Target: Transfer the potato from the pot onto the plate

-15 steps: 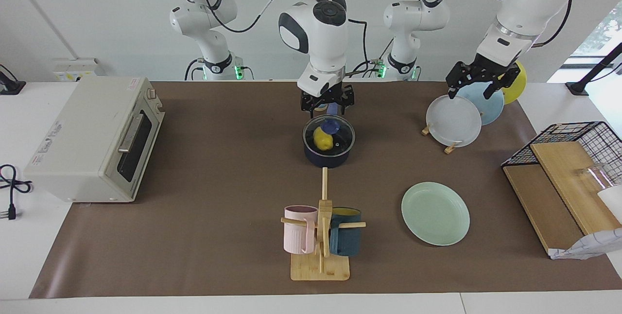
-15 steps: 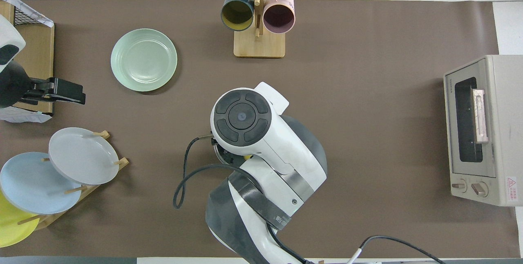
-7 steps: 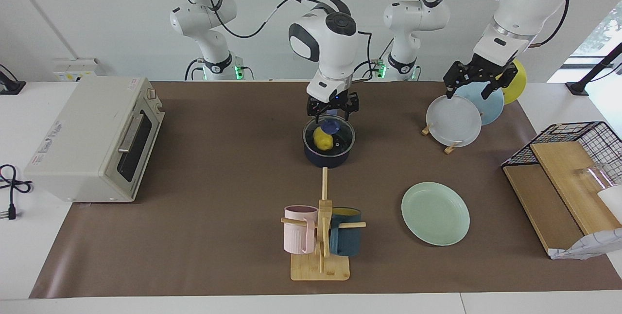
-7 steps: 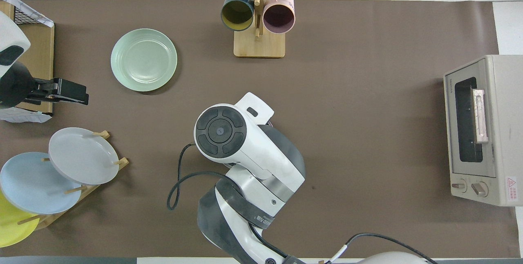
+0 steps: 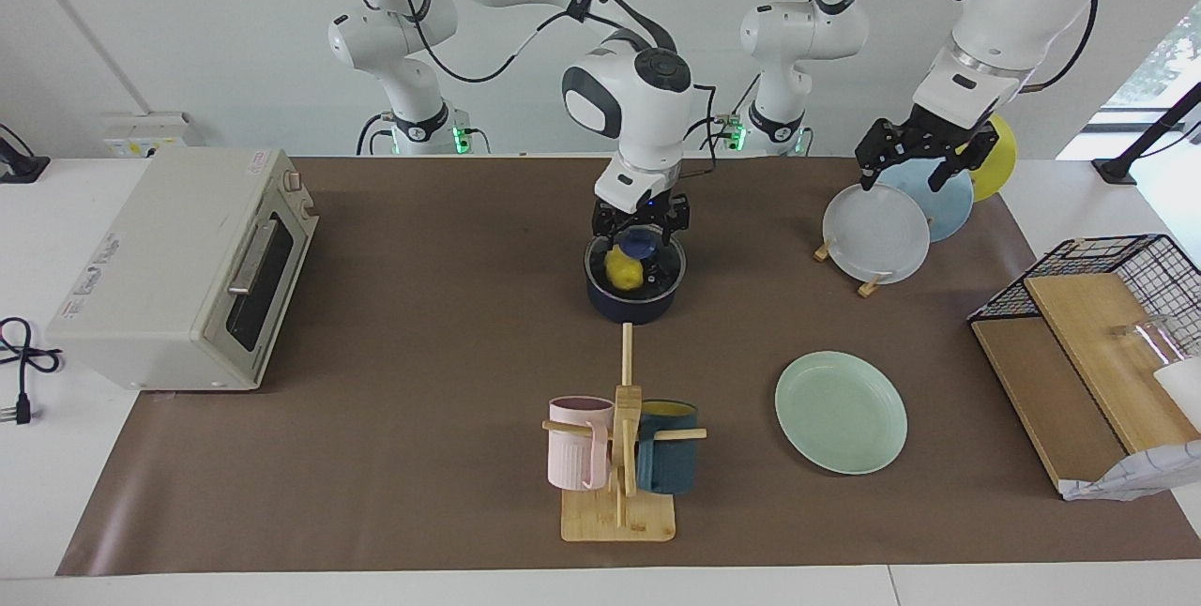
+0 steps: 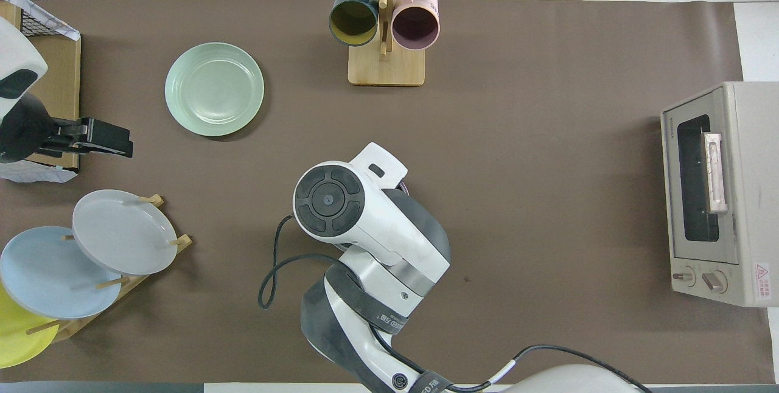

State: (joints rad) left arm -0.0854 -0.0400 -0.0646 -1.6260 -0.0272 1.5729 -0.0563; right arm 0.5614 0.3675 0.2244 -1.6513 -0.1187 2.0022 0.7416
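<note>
- My right gripper (image 5: 640, 233) hangs over the small dark navy saucepan (image 5: 635, 292), low at the rim nearest the robots, with its black fingers (image 5: 605, 221) spread apart on either side of a dark blue knob.
- That knob (image 5: 639, 241) looks to belong to a clear lid over the pot; I cannot tell whether my fingers touch it.
- The small bright yellow toy potato (image 5: 622, 270) lies inside the pot, on its black bottom, just beside the blue knob as the facing view shows it.
- From overhead my right arm's white wrist covers the pot and the potato completely.
- The round pale mint-green plate (image 5: 841, 411) with its raised rim lies flat and bare on the brown table mat (image 5: 422, 353), well apart from the pot, farther from the robots and toward the left arm's end of the table (image 6: 213, 89).
- My left gripper (image 5: 918, 156) waits in the air beside the wooden rack of standing plates, its fingers parted and holding nothing.
- That rack carries a grey-white plate (image 5: 875, 234), a light blue plate (image 5: 943, 193) and a yellow plate (image 5: 996, 160).
- A wooden mug tree (image 5: 620, 456) with a pink mug (image 5: 578, 442) and a dark teal mug (image 5: 668, 459) stands farther from the robots than the pot.
- A white toaster oven (image 5: 178, 268) sits at the right arm's end of the table.
</note>
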